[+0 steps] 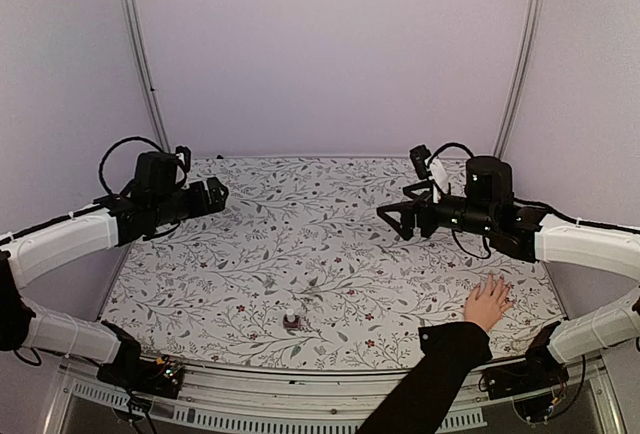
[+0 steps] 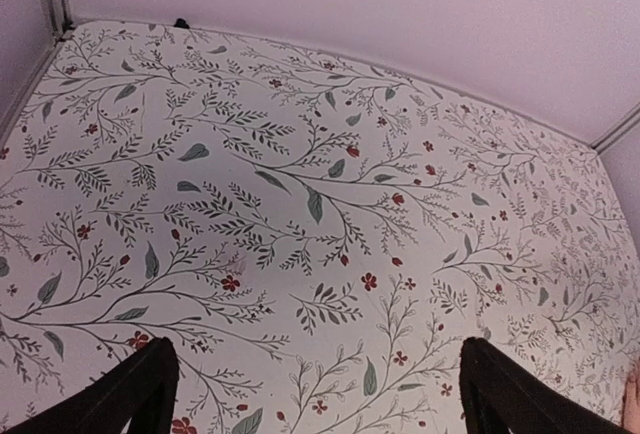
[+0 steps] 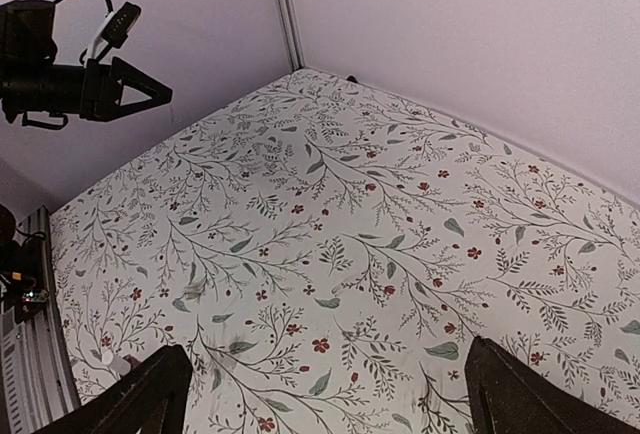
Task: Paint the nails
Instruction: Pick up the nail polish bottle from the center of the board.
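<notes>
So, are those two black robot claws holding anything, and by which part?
Nothing is held. The left gripper and right gripper both hang open and empty above the floral tablecloth; the small dark-red bottle with a white cap stands untouched.

The tabletop is white, printed all over with grey-green leafy twigs and small dark-red flowers. The walls behind it are plain pale lilac, and the corner posts are silver-grey. Each arm has white shells with black joints. The left gripper and right gripper are black. The hand is light-skinned, its sleeve black. The little bottle is dark red with a white cap.
</notes>
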Motion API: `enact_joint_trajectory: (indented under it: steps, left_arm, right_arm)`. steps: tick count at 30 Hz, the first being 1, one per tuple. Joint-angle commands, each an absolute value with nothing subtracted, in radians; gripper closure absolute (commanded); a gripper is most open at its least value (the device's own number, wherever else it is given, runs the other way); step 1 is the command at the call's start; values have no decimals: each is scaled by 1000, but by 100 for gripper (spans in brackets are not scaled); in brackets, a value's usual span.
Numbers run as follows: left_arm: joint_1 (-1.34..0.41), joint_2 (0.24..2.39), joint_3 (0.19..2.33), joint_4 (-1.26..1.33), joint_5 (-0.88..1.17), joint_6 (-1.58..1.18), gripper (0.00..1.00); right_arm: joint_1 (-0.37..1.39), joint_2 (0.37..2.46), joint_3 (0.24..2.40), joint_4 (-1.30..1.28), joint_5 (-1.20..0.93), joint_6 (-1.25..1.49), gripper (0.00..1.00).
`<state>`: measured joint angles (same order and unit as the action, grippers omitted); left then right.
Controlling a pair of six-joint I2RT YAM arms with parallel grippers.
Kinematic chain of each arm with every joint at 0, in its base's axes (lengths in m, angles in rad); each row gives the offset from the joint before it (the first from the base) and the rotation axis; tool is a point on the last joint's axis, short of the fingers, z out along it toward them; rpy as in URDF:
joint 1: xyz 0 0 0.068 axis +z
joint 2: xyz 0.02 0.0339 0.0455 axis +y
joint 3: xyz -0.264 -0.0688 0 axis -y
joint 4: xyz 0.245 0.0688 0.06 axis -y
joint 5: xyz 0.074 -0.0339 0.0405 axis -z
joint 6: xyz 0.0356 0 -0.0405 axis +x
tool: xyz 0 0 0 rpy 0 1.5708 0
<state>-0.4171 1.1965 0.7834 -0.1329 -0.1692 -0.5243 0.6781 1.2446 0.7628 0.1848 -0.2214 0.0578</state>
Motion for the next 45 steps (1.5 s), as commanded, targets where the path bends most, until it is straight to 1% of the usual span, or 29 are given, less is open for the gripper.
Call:
enact_joint_trajectory:
  steps: [1,6,12,18,23,27,34,45]
  left_arm:
    - [-436,1215,829,-129,-108,-443,0]
    - [-437,1209,830,-124,-53,-403,0]
    - [-438,1177,806,-115,-21,-385,0]
    - [-436,1117,759,-103,-14,-387,0]
    - [-435,1079,723,-92,12,-401,0]
    - [-435,1056,696,-70,30,-412,0]
    - [-435,1007,647,-28,78,-413,0]
    - [-434,962,626,-28,58,-415,0]
  right_arm:
    - [673,1217,811,161,-256,13,1]
    - [673,1257,910,55,-337,-96,1]
    - [704,1351,1005,-21,-396,-119,1]
    - [826,1471,1134,-130,-421,-212,1]
    - [927,1597,1239,-234,-491,-265,2]
    - [1014,1671,1275,-280,-470,-320,4]
    - [1106,1772,1329,-304,-417,-363,8]
    - [1166,1936,1441,-363,-308,-386,21]
